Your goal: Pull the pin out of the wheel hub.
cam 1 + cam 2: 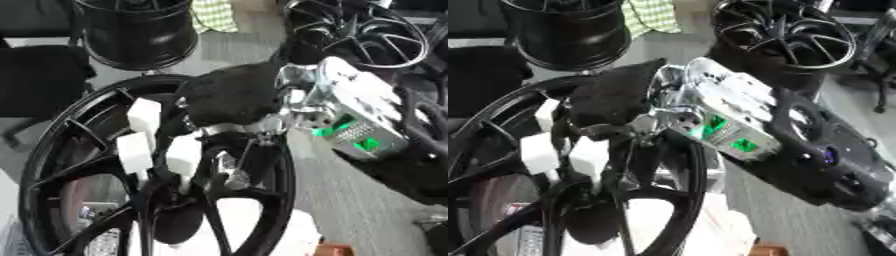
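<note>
- My right hand (229, 97) comes in from the right and sits over the hub (179, 212) of the big black wheel (52, 150); black back of the hand faces the camera, black fingers (134, 150) point down among white block-headed pins at the hub.
- Fingers look fairly straight, but the hand's own bulk hides what they touch; it is released and not grasping anything.
- Pin: I can't make out which one it is. The hand and spokes cover the hub middle; a small silver bit (229, 172) shows by the spokes, unclear what it is.
- Silver wrist and forearm (728, 117) run down to the right, with green marks (744, 145) on the casing; no writing I can read.
- Left hand is in neither view.
- The wheel lies close under the camera, cut off at the left and bottom edges; pale surface shows through the spokes.
- Second wheel (785, 32) with thin spokes at the upper right, partly cut off by the top edge.
- Dark barrel-like rim (566, 32) at the upper left, top cut off.
- Green-and-white checked cloth (651, 17) between those two at the top edge.
- Grey floor (350, 200) at the lower right; small orange thing (332, 249) at the bottom edge, mostly cut off.
- Both views are blurred, so fine detail at the hub is lost.
</note>
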Robot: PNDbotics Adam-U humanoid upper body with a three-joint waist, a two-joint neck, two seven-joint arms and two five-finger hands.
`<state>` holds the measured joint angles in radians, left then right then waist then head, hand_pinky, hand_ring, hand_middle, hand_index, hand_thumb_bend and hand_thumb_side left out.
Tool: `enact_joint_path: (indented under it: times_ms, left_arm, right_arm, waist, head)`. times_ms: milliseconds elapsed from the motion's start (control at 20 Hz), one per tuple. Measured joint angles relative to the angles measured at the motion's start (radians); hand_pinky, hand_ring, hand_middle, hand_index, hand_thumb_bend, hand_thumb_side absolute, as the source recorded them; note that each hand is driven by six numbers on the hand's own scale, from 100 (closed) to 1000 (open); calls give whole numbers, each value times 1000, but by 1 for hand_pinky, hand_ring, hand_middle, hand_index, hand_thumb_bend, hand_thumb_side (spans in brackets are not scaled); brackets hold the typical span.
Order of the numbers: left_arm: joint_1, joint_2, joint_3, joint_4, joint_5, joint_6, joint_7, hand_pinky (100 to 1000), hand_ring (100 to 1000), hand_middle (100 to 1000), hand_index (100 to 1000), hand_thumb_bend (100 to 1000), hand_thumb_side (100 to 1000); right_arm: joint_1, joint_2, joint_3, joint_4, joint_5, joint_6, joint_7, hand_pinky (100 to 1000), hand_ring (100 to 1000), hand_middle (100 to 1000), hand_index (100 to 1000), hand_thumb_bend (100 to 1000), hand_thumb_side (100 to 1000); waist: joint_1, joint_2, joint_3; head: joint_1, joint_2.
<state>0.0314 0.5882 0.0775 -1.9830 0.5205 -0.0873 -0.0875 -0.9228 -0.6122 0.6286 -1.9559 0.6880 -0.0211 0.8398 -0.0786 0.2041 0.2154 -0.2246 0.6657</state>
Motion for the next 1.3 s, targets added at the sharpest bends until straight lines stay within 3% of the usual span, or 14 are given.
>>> enact_joint_path:
  times_ms: [700,1300]
  left_arm:
    - [-24,-1,-1,0,-25,2,-6,851,803,810,858,100,784]
    - [-28,-10,-5,0,-38,10,-1,853,804,811,858,100,801]
  right_arm:
    - [1,15,10,150,75,-95,-130,921,863,765,823,441,144]
    - [14,21,26,173,3,-113,-155,912,850,733,796,410,128]
  waist:
    - [-28,52,39]
    - [-31,59,44]
  head:
    - [-18,-35]
    - [-27,-35]
